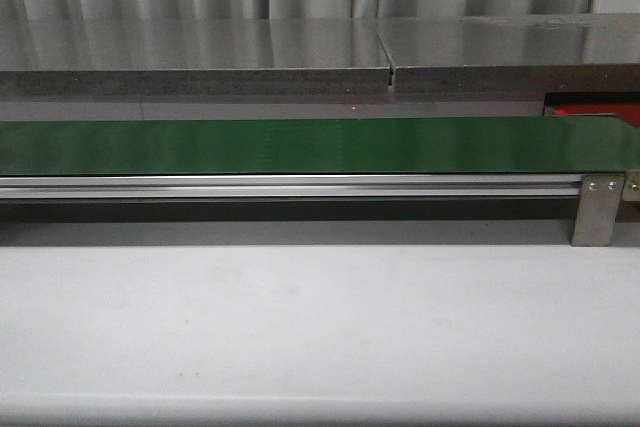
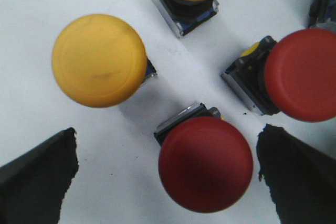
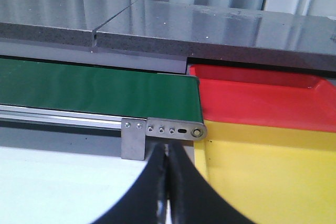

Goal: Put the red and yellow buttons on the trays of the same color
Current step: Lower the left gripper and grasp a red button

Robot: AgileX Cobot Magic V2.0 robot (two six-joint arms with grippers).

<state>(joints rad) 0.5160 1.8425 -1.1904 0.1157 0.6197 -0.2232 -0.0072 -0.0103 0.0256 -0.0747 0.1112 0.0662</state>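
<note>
Left gripper gapes around a red button (untouched); right gripper closed empty.

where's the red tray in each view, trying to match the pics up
Front view: only a sliver of the red tray shows at the far right, behind the green belt.
Left wrist view: not in it; only buttons on a white surface.
Right wrist view: the red tray lies beyond the yellow tray, right of the belt's end.
Shared landmark: the green belt.
</note>
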